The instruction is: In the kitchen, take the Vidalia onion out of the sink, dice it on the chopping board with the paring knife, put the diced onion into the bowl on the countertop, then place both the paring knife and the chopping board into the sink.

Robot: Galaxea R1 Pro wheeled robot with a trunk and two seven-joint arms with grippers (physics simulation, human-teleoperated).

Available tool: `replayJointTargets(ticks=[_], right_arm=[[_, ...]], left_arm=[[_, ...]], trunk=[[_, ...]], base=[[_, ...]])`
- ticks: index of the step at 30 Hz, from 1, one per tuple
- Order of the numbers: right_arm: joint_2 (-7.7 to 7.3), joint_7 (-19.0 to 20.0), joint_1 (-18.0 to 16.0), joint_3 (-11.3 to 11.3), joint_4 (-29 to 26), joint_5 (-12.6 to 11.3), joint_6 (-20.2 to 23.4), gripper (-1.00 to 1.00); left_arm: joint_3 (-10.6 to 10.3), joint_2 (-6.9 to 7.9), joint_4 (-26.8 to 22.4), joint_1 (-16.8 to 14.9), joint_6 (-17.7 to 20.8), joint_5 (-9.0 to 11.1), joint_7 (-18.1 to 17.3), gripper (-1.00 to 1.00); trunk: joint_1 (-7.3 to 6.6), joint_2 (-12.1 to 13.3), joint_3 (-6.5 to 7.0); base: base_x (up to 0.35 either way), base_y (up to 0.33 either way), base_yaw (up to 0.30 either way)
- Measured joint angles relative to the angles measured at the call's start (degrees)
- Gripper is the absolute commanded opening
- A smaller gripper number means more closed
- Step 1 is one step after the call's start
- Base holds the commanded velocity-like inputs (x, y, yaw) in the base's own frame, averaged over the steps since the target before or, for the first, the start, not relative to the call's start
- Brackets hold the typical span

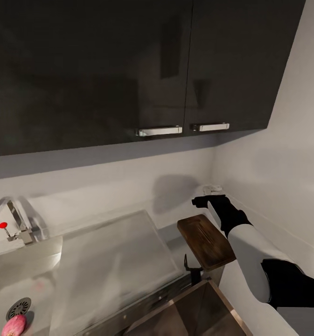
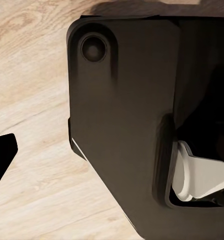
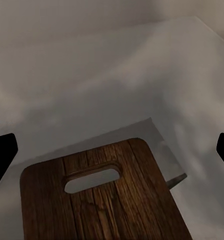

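The pink-skinned onion [image 1: 14, 325] lies in the sink [image 1: 40, 261] beside the round drain, below the tap with the red knob. The dark-brown chopping board [image 1: 205, 241] rests on the countertop [image 1: 168, 231] right of the drainboard. Its handle slot faces the right wrist camera, on the board [image 3: 97, 200]. My right gripper [image 1: 208, 201] hovers over the board's far end, open [image 3: 113, 152] and holding nothing. My left gripper [image 2: 2, 155] hangs low over a wooden floor, apparently open. The paring knife is out of view.
A white thing [image 1: 212, 189] lies by the back wall beyond my right gripper; I cannot tell whether it is the bowl. Dark wall cabinets [image 1: 129, 70] hang overhead. A small dark object [image 1: 192, 268] stands at the counter's front edge by the board. The side wall is close on the right.
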Motion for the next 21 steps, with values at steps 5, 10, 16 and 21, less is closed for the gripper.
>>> replayJointTargets(ticks=[5,10,16,21], right_arm=[[-0.26,0.0,0.0,0.0,0.0,0.0,0.0,1.0],[-1.21,0.0,0.0,0.0,0.2,0.0,0.0,1.0],[-1.39,0.0,0.0,0.0,1.0,0.0,0.0,1.0],[-1.41,0.0,0.0,0.0,1.8,0.0,0.0,1.0]], left_arm=[[0.0,0.0,0.0,0.0,0.0,0.0,0.0,1.0],[0.0,-0.28,0.1,0.0,0.0,0.0,0.0,1.0],[0.0,-0.34,0.7,0.0,0.0,0.0,0.0,1.0],[0.0,-0.35,1.6,0.0,0.0,0.0,0.0,1.0]], trunk=[[0.0,0.0,-0.03],[0.0,0.0,-0.36],[0.0,0.0,-0.9],[0.0,0.0,-1.37]], base=[[0.0,0.0,0.0],[0.0,0.0,0.0],[0.0,0.0,0.0],[0.0,0.0,0.0]])
